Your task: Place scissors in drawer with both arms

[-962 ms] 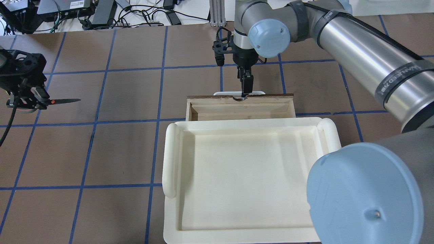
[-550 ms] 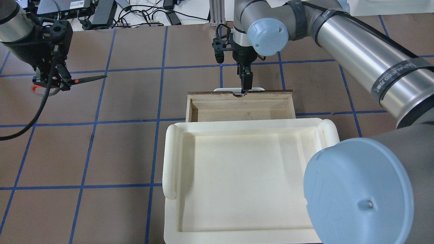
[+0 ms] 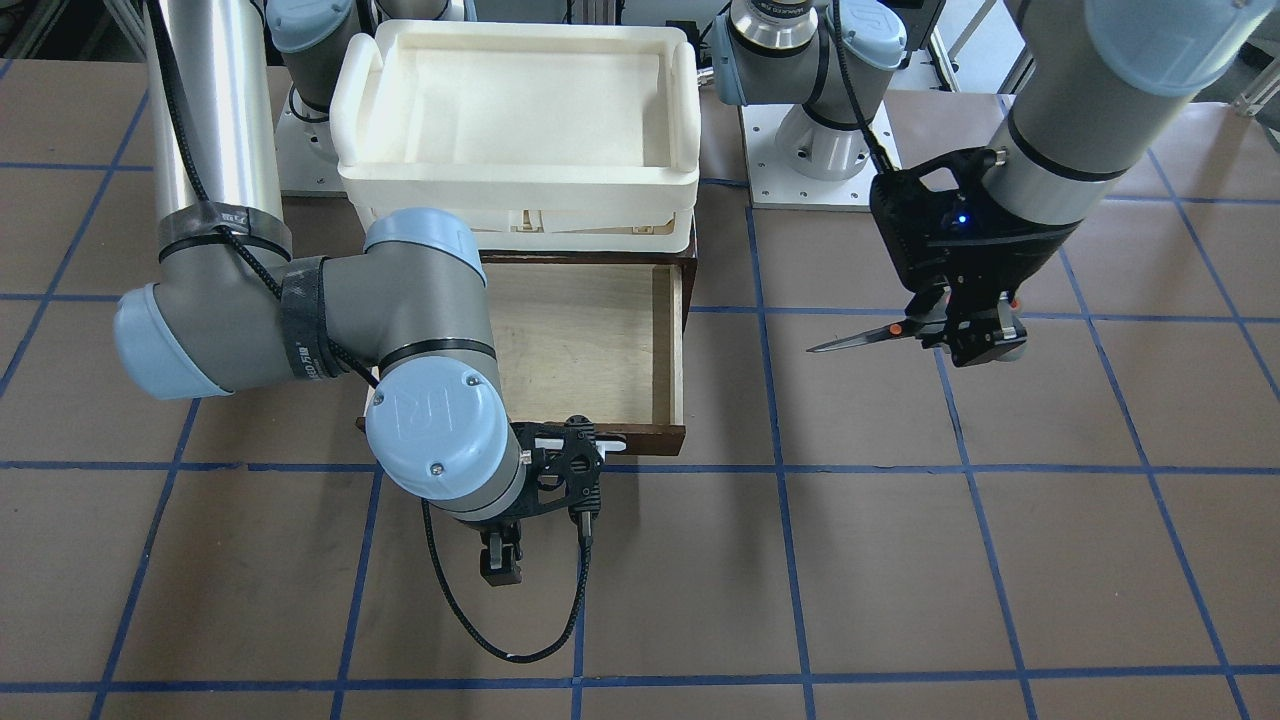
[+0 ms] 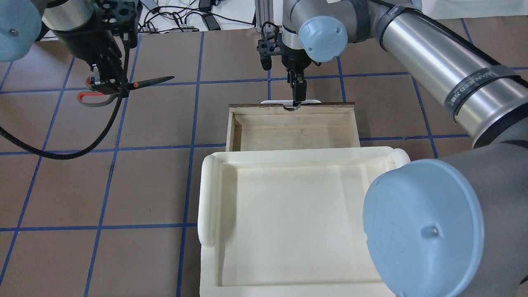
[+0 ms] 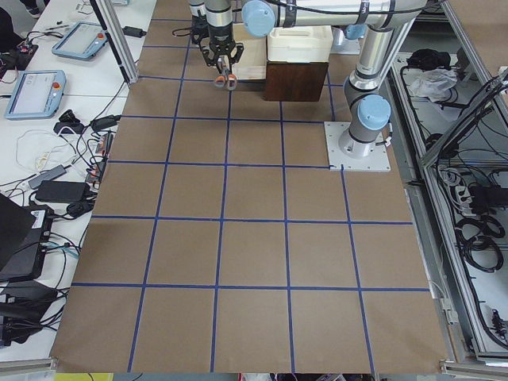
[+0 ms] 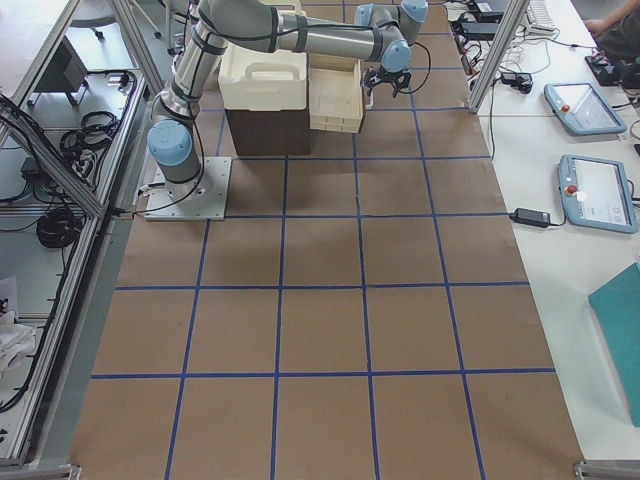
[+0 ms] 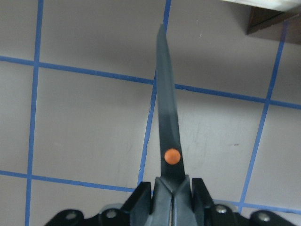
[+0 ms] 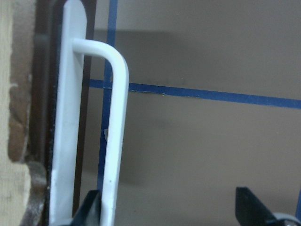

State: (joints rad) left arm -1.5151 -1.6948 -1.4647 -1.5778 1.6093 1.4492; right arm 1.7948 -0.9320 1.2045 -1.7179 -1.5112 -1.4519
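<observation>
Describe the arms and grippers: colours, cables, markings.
The right arm and left arm are silver-grey tubes with light-blue round joint caps. The right arm wears a black band lettered in white. The left gripper and right gripper are black; a black cable runs from the left one.

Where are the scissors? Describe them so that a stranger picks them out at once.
Start from the open wooden drawer, pulled out beneath the white tray. Out to the robot's left of it, the left gripper holds the scissors level above the table, tips pointing towards the drawer. Slim dark blades, an orange pivot dot and orange-red handle loops set them apart.
</observation>
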